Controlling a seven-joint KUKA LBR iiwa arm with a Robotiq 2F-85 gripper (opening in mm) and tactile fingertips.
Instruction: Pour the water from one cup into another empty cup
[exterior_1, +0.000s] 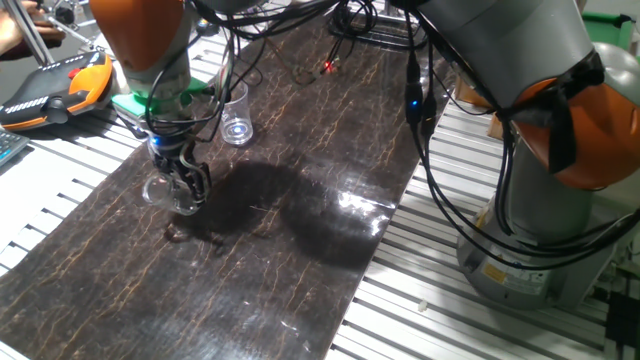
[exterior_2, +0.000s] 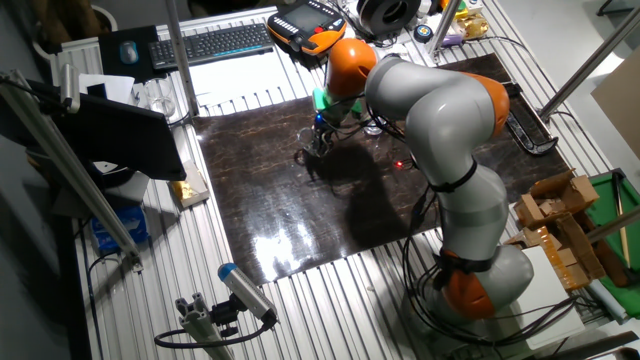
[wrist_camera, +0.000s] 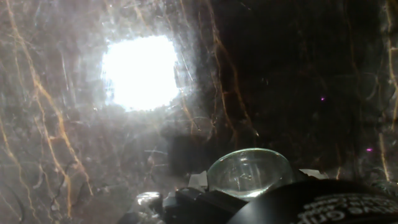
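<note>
The short squat clear glass (exterior_1: 160, 192) is at the left of the dark marbled mat (exterior_1: 300, 250), between my gripper's fingers (exterior_1: 192, 186). My gripper (exterior_1: 183, 190) points down and is shut on its rim side, low over the mat. I cannot tell whether the glass touches the mat. In the hand view the glass (wrist_camera: 249, 173) shows as a round clear shape at the bottom edge, just above the hand's body. The taller tapered clear cup (exterior_1: 236, 118) stands upright on the mat behind and to the right of my gripper, apart from it. In the other fixed view my gripper (exterior_2: 320, 140) is small near the mat's far edge.
An orange and black teach pendant (exterior_1: 60, 85) lies left of the mat on the slatted table. Black cables (exterior_1: 420, 110) hang over the mat's right side. The arm's base (exterior_1: 530, 250) stands at the right. A keyboard (exterior_2: 210, 42) lies beyond the mat.
</note>
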